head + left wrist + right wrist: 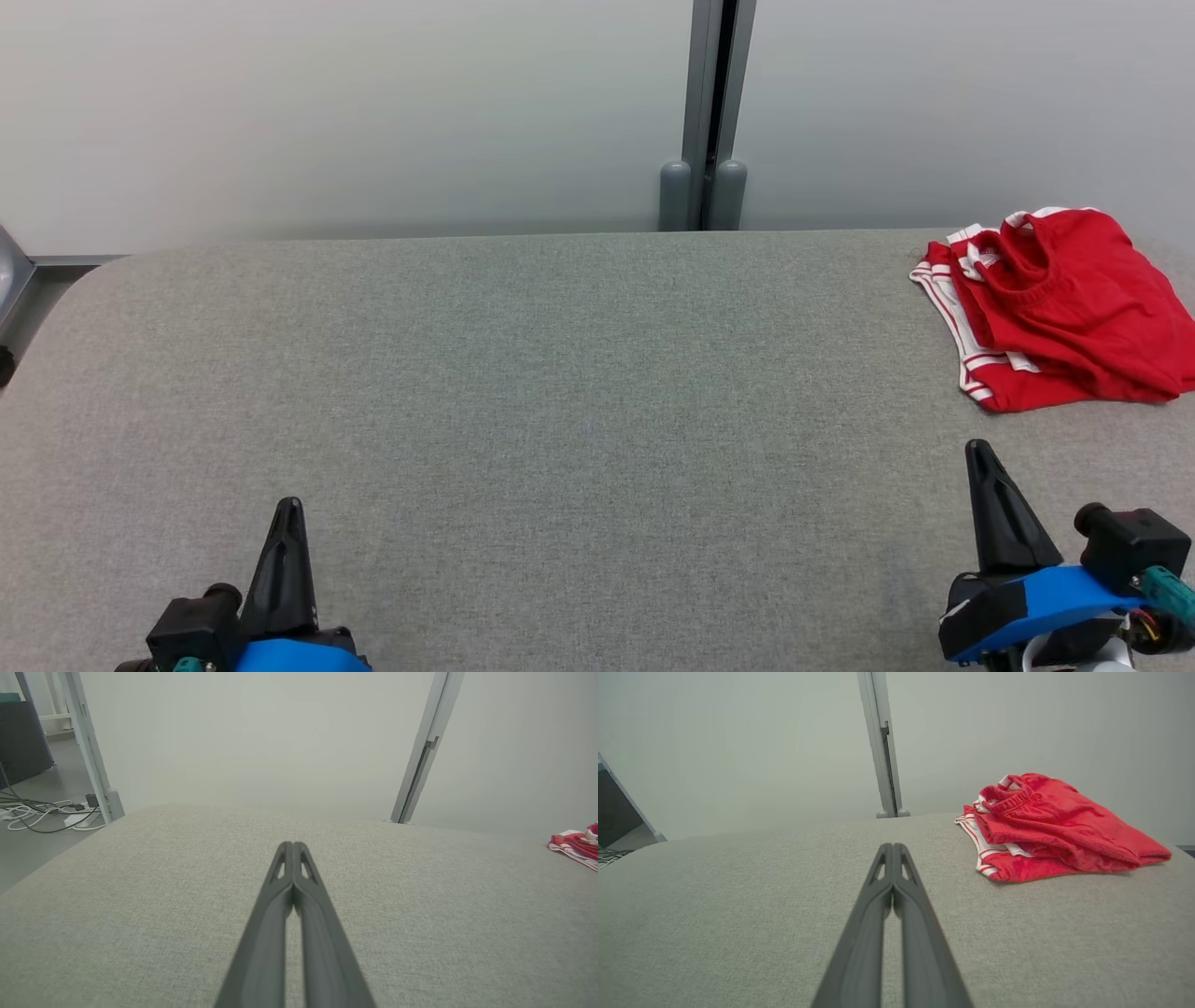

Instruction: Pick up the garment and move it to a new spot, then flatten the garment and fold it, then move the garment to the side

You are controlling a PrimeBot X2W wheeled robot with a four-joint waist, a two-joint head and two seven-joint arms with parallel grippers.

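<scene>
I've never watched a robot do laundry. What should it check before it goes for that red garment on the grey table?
1. Red fabric garment with white stripes in sight, lying on the grey fabric table: ok.
2. Bare table between the right claw and the garment, nothing in the way: ok.
3. Right claw open, ready to grab: not ok, its fingers are pressed together.
4. Left claw open: not ok, shut too.
5. Both claws holding nothing: ok.
6. Garment lying flat: not ok, it is bunched in a loose heap.
</scene>
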